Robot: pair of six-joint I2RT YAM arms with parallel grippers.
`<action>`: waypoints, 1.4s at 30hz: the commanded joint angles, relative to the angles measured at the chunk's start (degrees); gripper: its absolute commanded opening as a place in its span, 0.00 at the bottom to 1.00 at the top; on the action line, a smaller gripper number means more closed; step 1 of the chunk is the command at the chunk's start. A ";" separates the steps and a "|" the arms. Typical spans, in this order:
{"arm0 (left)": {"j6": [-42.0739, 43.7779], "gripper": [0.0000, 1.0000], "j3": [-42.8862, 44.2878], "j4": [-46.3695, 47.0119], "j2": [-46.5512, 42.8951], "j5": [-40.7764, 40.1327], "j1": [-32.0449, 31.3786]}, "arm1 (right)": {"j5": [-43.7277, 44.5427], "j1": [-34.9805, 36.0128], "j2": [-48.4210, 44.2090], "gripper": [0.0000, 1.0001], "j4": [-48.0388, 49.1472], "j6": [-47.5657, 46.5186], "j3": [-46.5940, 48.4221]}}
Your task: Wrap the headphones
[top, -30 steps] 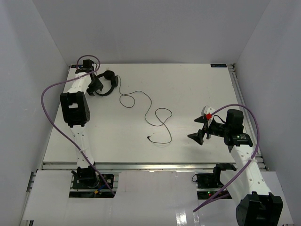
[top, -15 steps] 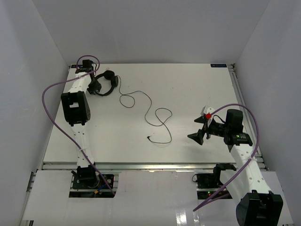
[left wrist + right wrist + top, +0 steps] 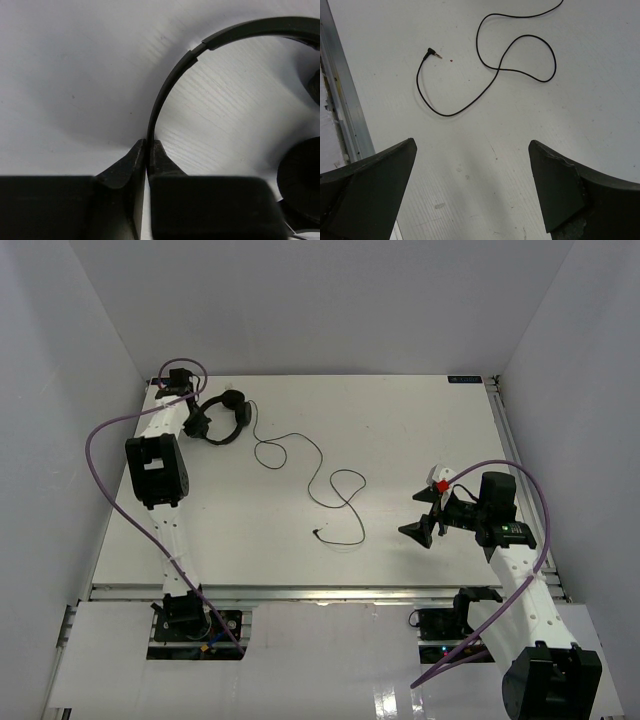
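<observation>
Left gripper (image 3: 146, 146), clamped on the headphones (image 3: 231, 401) at the headband, has not moved them yet. Right gripper (image 3: 472, 145) (jaws wide) idles; the cord (image 3: 497, 70) lies unwound, so wrapping has barely begun.

White table (image 3: 420, 430) carries headphones (image 3: 229, 417) and sprawled cord (image 3: 498, 68).

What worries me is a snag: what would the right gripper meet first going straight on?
Probably the cord: the open right gripper points at its loose loop by the plug on the table. Nothing else shows between, though the gripper is well above the table.
</observation>
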 commanded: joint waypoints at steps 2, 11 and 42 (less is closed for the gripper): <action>-1.20 0.05 -7.03 2.07 -3.03 3.23 0.14 | -1.11 -0.06 -0.02 1.00 0.36 -0.52 -0.07; 1.89 0.00 -24.95 8.19 -24.82 4.56 -0.95 | -6.76 -0.08 -0.82 0.99 -5.01 -7.68 0.19; -14.54 0.00 -56.66 2.60 -93.75 32.41 -11.55 | -9.03 27.80 28.35 0.90 13.05 14.97 37.18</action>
